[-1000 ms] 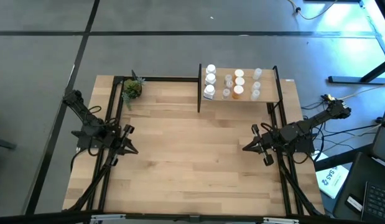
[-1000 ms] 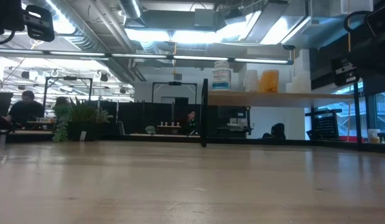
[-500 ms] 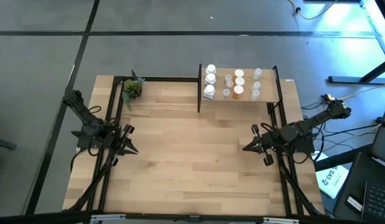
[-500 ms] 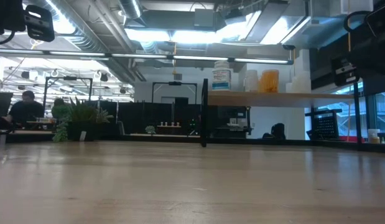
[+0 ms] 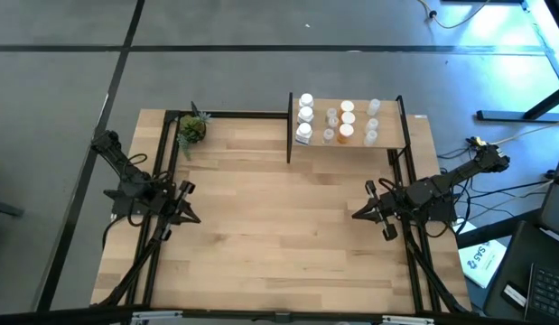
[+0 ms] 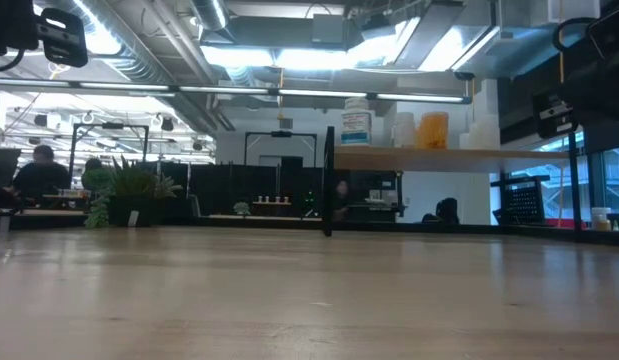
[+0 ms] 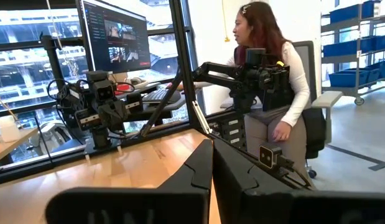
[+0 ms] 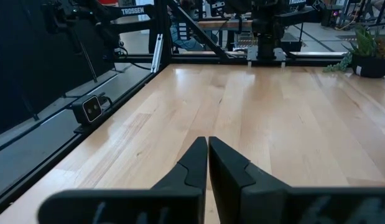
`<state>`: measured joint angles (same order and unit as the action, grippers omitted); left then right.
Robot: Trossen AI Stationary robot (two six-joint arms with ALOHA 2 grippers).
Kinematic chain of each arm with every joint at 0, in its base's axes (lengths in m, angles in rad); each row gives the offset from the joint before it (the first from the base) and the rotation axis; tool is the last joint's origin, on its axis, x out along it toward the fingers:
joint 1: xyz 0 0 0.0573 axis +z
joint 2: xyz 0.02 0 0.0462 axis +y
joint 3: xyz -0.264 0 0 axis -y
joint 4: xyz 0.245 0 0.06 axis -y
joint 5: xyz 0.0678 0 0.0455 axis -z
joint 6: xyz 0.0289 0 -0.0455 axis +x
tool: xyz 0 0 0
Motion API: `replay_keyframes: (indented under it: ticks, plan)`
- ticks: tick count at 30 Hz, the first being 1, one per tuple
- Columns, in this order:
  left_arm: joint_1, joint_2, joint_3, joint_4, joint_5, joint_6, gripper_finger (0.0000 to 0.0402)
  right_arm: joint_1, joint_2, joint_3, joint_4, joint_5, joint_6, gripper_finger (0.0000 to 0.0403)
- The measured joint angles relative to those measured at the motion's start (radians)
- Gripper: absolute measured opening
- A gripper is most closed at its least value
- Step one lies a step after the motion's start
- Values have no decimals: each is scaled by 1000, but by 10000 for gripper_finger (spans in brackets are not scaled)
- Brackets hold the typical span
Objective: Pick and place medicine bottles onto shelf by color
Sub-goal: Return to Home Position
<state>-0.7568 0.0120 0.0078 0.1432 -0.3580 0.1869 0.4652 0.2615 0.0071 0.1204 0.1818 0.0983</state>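
Observation:
The medicine bottles stand on their bases on the shelf (image 5: 384, 143), a raised light-wood board at the table's far right: white ones (image 5: 304, 115) in a row at its left, clear ones (image 5: 330, 125), orange ones with white caps (image 5: 347, 121), and more clear ones (image 5: 372, 122) at the right. The low view shows a white labelled bottle (image 6: 356, 123) and an orange one (image 6: 432, 130) on the shelf (image 6: 489, 158). My left gripper (image 5: 194, 216) is shut at the table's left edge, my right gripper (image 5: 358, 215) shut at the right edge. Both hold nothing.
A small green potted plant (image 5: 191, 129) sits at the table's far left corner. Black frame rails (image 5: 162, 171) run along both table sides. The wide middle of the wooden tabletop (image 5: 279, 217) lies bare between the arms. A person (image 7: 267, 68) sits beyond the table's right side.

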Motion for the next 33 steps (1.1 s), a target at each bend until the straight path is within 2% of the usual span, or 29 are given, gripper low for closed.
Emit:
replay_keyframes:
  ticks: [5, 21, 33]
  plan:
    - [0, 0, 0, 0, 0, 0, 2, 0, 0, 0, 0, 0, 0, 19]
    - [0, 0, 0, 0, 0, 0, 31, 0, 0, 0, 0, 0, 0, 19]
    - [0, 0, 0, 0, 0, 0, 14, 0, 0, 0, 0, 0, 1, 19]
